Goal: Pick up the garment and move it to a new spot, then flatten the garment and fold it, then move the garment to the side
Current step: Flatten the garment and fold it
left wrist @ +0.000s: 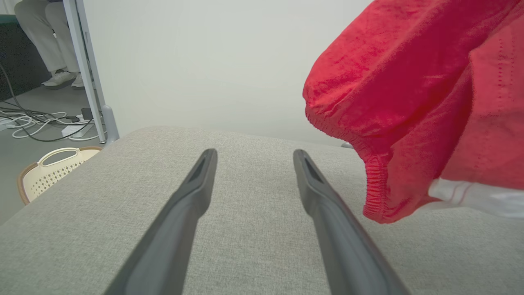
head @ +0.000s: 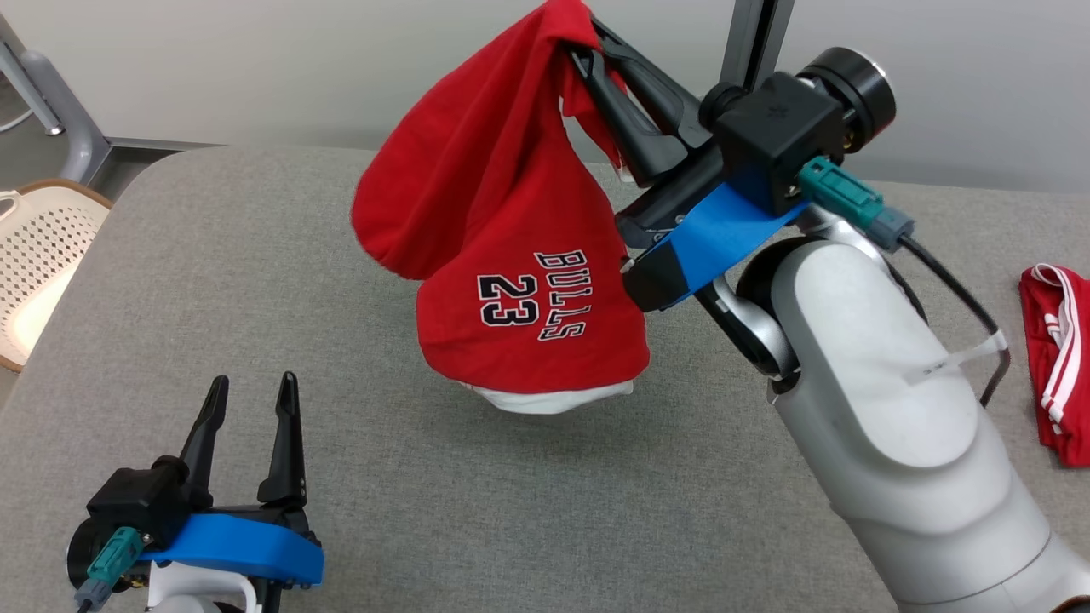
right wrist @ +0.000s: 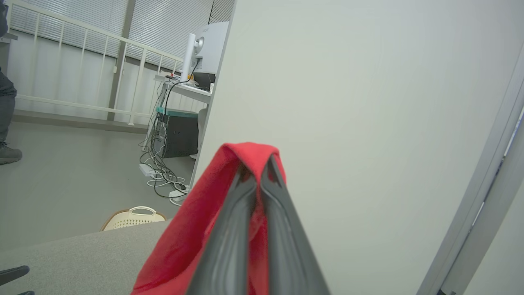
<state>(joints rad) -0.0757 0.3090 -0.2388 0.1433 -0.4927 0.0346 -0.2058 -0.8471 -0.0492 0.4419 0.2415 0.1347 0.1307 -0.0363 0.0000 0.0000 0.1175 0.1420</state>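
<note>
The garment (head: 502, 230) is red with white trim and black "BULLS 23" lettering. It hangs in the air above the grey table (head: 255, 289), bunched, its lower edge just over the cloth surface. My right gripper (head: 588, 42) is shut on its top fold, and in the right wrist view the red cloth (right wrist: 192, 229) drapes over the closed gripper (right wrist: 258, 172). My left gripper (head: 251, 392) stands open and empty at the lower left, near the table's front. In the left wrist view the garment (left wrist: 413, 102) hangs to the upper right of my left gripper (left wrist: 254, 157).
A second red piece with white stripes (head: 1060, 358) lies at the table's right edge. A cream perforated basket (head: 38, 255) stands on the floor off the left side. A pale wall runs behind the table. Cables (right wrist: 161, 172) and a person's legs (left wrist: 45, 45) are on the floor beyond.
</note>
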